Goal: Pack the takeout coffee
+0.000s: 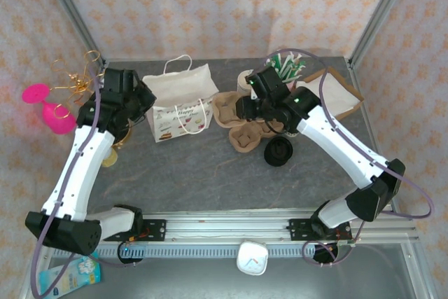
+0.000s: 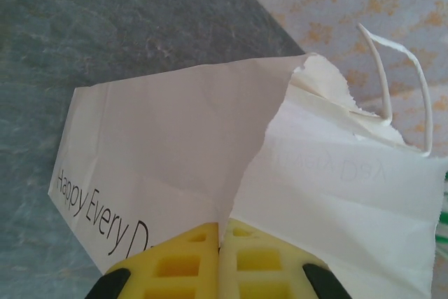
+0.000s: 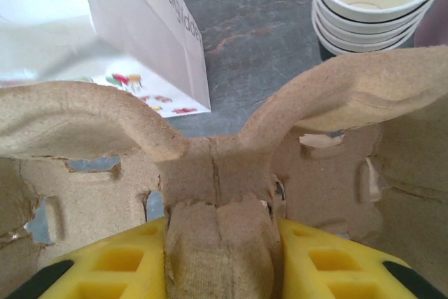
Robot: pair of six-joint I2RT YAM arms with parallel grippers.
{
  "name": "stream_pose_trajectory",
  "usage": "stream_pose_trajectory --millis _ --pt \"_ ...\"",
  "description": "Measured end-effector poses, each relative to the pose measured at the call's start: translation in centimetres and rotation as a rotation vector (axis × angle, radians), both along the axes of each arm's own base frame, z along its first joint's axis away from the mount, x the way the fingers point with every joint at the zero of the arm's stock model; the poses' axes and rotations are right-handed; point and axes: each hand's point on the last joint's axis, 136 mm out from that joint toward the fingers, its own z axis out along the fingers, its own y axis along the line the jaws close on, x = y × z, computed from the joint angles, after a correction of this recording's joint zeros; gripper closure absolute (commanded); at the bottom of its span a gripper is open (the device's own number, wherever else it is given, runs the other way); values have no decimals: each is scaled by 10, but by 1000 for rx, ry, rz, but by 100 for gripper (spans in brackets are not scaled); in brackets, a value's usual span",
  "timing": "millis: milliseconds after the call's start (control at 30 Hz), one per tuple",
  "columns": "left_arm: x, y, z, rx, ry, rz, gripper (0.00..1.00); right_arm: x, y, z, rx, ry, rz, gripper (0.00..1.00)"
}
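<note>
A white paper bag (image 1: pixel 183 99) printed "Happy Every Day" stands upright at the back middle of the table. My left gripper (image 1: pixel 149 99) is at the bag's left side. In the left wrist view its yellow fingers (image 2: pixel 182 264) are shut on the bag's (image 2: pixel 175 145) open top edge. A brown pulp cup carrier (image 1: pixel 238 120) lies to the right of the bag. My right gripper (image 3: pixel 220 257) is part open over the central ridge of that carrier (image 3: pixel 336 96), one finger on each side. A stack of white paper cups (image 3: pixel 367 1) stands just beyond the carrier.
Black lids (image 1: pixel 278 150) lie in front of the carrier. Green-and-white sticks (image 1: pixel 288 68) and a flat brown bag (image 1: pixel 339 96) sit at the back right. A pink glass (image 1: pixel 50 110) and a gold wire stand (image 1: pixel 77 78) are at the far left.
</note>
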Motion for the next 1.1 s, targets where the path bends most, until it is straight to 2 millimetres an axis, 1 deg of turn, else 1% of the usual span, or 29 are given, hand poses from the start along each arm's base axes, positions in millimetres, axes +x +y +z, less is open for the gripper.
stream_pose_trajectory --millis 233,333,433,500,567,667,800,867,1000,1067,1100 --pt "-37 -8 5 -31 25 -63 100 -24 10 18 -8 4 56 64" --pt "-52 -13 5 -63 24 -81 100 -32 13 36 3 -14 75 64" --pt "-67 -20 -2 -112 37 -96 100 -34 13 56 25 -41 75 65" --pt "-76 -30 -11 -164 57 -110 100 -34 12 68 37 -59 73 65" --pt "-83 -40 -16 -199 69 -125 100 -35 13 77 47 -69 75 65" --pt "-88 -56 -13 -250 64 -160 100 -34 15 82 48 -70 78 65" --pt "-91 -66 -17 -301 65 -169 100 -31 22 83 38 -59 85 65" --pt "-93 -68 -17 -300 68 -171 100 -31 27 83 34 -55 93 65" --pt "-94 -62 -18 -258 77 -161 100 -34 41 88 36 -55 123 65" --pt "-95 -62 -25 -258 87 -162 100 -36 49 91 39 -57 139 65" --pt "-97 -61 -32 -254 100 -160 97 -36 55 94 43 -61 149 65"
